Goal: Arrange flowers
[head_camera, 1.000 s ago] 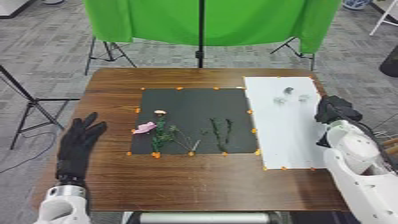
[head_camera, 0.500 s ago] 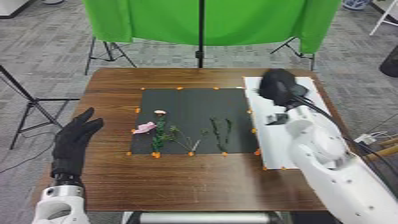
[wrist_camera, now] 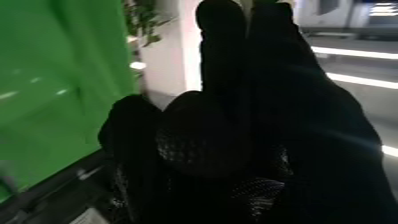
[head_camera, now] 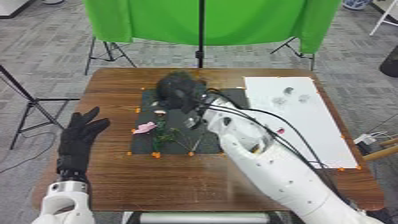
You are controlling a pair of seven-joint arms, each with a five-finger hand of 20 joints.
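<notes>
A brown wooden table (head_camera: 178, 192) is seen from above in the head view. Its right side is covered by a long white rectangular sheet (head_camera: 324, 125), crossed in part by the white jointed right arm (head_camera: 266, 165). Beside the sheet, a dark rectangular mat (head_camera: 142, 142) is laid out, and over its far part the black-gloved right hand (head_camera: 178, 90) is held. Whether that hand is apart, together or clamped on something cannot be told. The black-gloved left hand (head_camera: 80, 136) is held at the table's left side, its fingers spread apart, with nothing grasped.

The flowers are found on the left half of the mat, nearer the robot than the right hand: a green leafy stem (head_camera: 160, 135), a thin branching sprig (head_camera: 185, 140), a ruffled pink bloom (head_camera: 144, 128) and a small pale bloom (head_camera: 160, 112). On the far end of the sheet, a small grey tuft (head_camera: 289, 91) is seen.

The step in hand is judged to be the bringing of a stem to the mat. If a stem is held, it is best lowered slowly beside the bundle, so that no petals are brushed. The stem should be kept pinched low and firmly, well clear of its bloom, then eased down; neighbouring leaves may be snagged, and a soft stem may be bent if it is squeezed too hard.
</notes>
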